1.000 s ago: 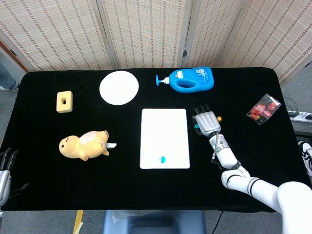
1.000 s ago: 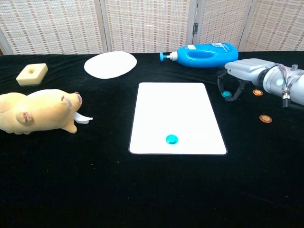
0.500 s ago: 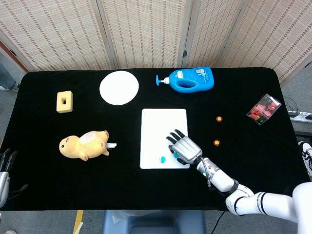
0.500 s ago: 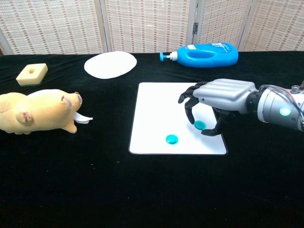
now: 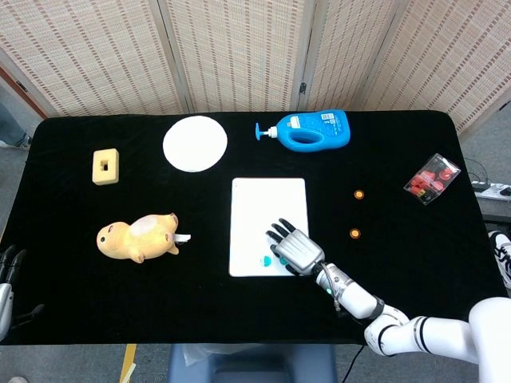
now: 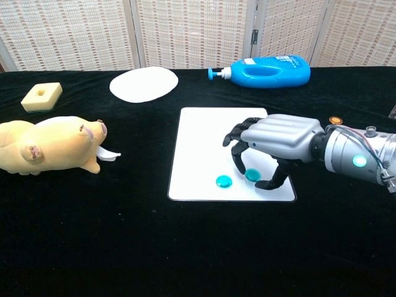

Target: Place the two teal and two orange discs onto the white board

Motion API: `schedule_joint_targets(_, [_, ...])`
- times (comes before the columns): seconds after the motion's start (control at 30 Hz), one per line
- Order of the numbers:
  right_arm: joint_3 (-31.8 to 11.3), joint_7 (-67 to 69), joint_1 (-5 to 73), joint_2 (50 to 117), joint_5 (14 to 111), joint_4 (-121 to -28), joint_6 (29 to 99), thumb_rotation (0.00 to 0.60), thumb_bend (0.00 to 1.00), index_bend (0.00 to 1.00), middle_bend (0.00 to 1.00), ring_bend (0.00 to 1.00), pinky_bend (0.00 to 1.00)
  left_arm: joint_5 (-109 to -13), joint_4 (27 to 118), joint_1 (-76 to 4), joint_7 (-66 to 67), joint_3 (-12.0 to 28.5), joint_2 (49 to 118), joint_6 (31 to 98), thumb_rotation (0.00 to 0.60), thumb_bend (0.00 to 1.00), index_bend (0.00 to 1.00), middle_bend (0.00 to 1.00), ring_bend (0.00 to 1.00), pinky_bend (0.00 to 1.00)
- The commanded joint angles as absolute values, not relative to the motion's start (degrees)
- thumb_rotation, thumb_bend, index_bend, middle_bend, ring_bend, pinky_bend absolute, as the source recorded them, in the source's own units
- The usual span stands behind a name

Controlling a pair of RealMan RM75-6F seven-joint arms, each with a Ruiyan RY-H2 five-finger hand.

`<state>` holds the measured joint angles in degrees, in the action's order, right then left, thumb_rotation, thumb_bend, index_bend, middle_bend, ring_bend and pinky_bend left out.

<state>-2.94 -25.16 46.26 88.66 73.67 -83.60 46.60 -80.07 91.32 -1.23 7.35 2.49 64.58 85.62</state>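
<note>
Lying on the near part of the white board (image 6: pixel 210 133) is one teal disc: it (image 6: pixel 223 181) rests free near the middle of the near edge, and the other teal disc (image 6: pixel 252 175) is held just above the board to its right, in the right hand's fingers. This hand hovers over the near right corner of the board with its fingers (image 6: pixel 237 151) curled down around the second disc. In the head view the same hand (image 5: pixel 294 250) covers most of that disc.

Both orange discs are off the board, on the black bench (image 5: pixel 80 303) to the right: one orange disc (image 5: pixel 359 194) lies farther back, the other orange disc (image 5: pixel 354 234) nearer, well apart from the board.

At the near left edge of the head view the left hand (image 5: pixel 8 275) shows only partly, its fingers straight and holding nothing.

Farther out — a blue bottle (image 5: pixel 311 129) lies on its side behind the board, a round white plate (image 5: pixel 195 143) to the left of it, a yellow sponge block (image 5: pixel 105 167) at far left, a yellow plush animal (image 5: pixel 137 237) left of the board, and a clear packet with red pieces (image 5: pixel 432 179) at far right.
</note>
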Motion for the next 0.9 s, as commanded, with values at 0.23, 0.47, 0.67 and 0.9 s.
schedule_joint_targets(0.23, [-3.0,-25.3,46.8,89.8,73.6,-82.8,46.2,0.586,0.38,0.5,0.16,0.05,0.0,-79.9,91.1,-1.2,7.1,2.5,64.6,85.4,0.6,0.1,0.0,0.0,0.0,0.0])
schedule_joint_targets(0.47, [-2.9,-26.3,47.0,89.8,73.5,-83.2,46.3,0.587,0.38,0.38,0.16,0.05,0.0,-80.0,90.6,-1.0,6.4,2.5,64.7,85.5,0.6,0.1,0.0,0.0,0.0,0.0])
schedule_joint_targets(0.67, [-2.8,-26.8,46.5,88.9,73.8,-84.3,47.7,0.585,0.39,0.31,0.16,0.06,0.0,-80.2,90.4,-1.1,6.2,2.5,64.8,85.4,0.6,0.1,0.0,0.0,0.0,0.0])
schedule_joint_targets(0.9, [-4.1,-23.7,42.2,83.7,72.3,-84.6,54.1,0.588,0.39,0.32,0.16,0.06,0.0,-80.7,90.7,-1.6,6.1,2.7,64.4,85.3,0.6,0.1,0.0,0.0,0.0,0.0])
